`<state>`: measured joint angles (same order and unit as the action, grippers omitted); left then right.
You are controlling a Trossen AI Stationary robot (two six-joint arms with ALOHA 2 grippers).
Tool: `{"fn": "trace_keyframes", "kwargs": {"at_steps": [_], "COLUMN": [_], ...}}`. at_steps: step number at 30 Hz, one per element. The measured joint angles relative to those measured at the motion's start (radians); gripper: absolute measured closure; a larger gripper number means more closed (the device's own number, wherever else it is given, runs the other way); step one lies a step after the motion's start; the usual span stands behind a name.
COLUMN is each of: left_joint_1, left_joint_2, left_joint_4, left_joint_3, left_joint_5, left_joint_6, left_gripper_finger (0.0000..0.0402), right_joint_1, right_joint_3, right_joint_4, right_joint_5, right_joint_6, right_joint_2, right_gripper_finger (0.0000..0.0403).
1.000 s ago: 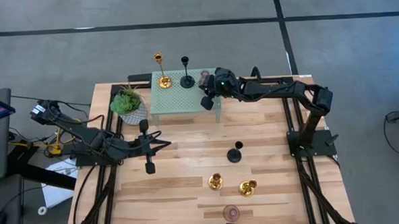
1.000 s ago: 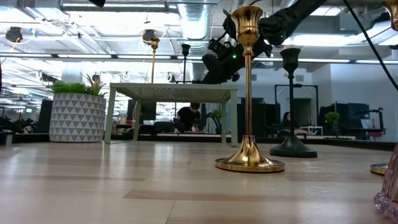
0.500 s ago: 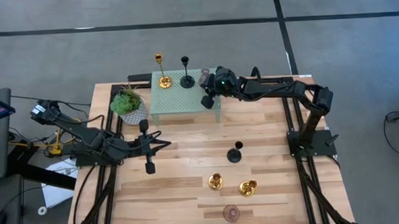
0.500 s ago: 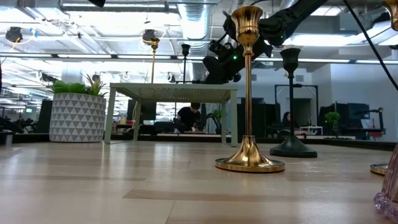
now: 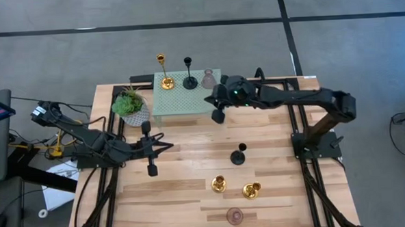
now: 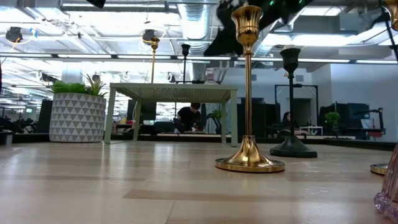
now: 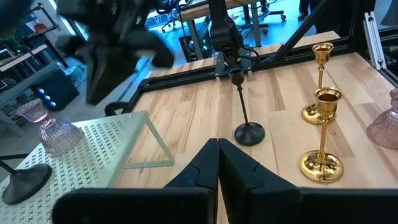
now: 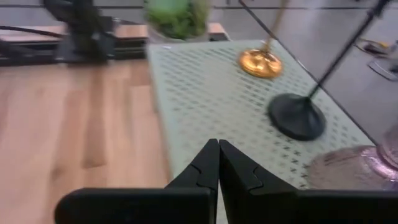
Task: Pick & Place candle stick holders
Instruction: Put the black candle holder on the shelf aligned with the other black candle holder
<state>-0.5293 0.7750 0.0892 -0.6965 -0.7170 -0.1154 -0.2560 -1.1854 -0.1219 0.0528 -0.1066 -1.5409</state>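
Since a second ago my right end effector (image 5: 218,115) has pulled back off the small green stand (image 5: 182,109), and the pink holder (image 5: 208,79) it was hovering over now sits uncovered at the stand's far right corner. That holder stands beside the black holder (image 5: 189,80) and the gold holder (image 5: 165,79), lined up along the stand's far edge, which I judge is the row I am filling. My right end effector is empty, fingers pressed together, just off the stand's near right corner, with the pink holder a short way beyond it. Still to move on the table (image 5: 185,196): a black holder (image 5: 239,155) nearest to me, then two gold holders (image 5: 219,184) and another pink one (image 5: 234,215). My left end effector (image 5: 151,170) waits shut and empty, near the potted plant (image 5: 129,105).
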Motion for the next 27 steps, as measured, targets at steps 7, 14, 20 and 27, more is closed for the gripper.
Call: {"fn": "trace_keyframes", "kwargs": {"at_steps": [7, 14, 20, 27], "left_joint_1": [0.0, -0.017, -0.048, -0.081], "left_joint_2": [0.0, 0.0, 0.0, 0.0], "left_joint_4": [0.0, -0.014, -0.033, -0.04], "left_joint_3": [0.037, 0.06, 0.064, 0.064], "left_joint_5": [0.0, 0.001, 0.001, 0.001], "left_joint_6": [0.045, 0.071, 0.071, 0.07], "left_gripper_finger": [0.0396, 0.0394, 0.0396, 0.0397], "right_joint_1": [0.119, 0.215, 0.268, 0.314], "right_joint_3": [0.0, 0.0, 0.0, 0.0], "right_joint_4": [-0.098, -0.15, -0.172, -0.188], "right_joint_5": [0.113, 0.141, 0.143, 0.144], "right_joint_6": [0.001, -0.005, -0.005, -0.005], "right_joint_2": [0.084, 0.12, 0.123, 0.123], "right_gripper_finger": [0.0403, 0.0403, 0.0403, 0.0403]}}
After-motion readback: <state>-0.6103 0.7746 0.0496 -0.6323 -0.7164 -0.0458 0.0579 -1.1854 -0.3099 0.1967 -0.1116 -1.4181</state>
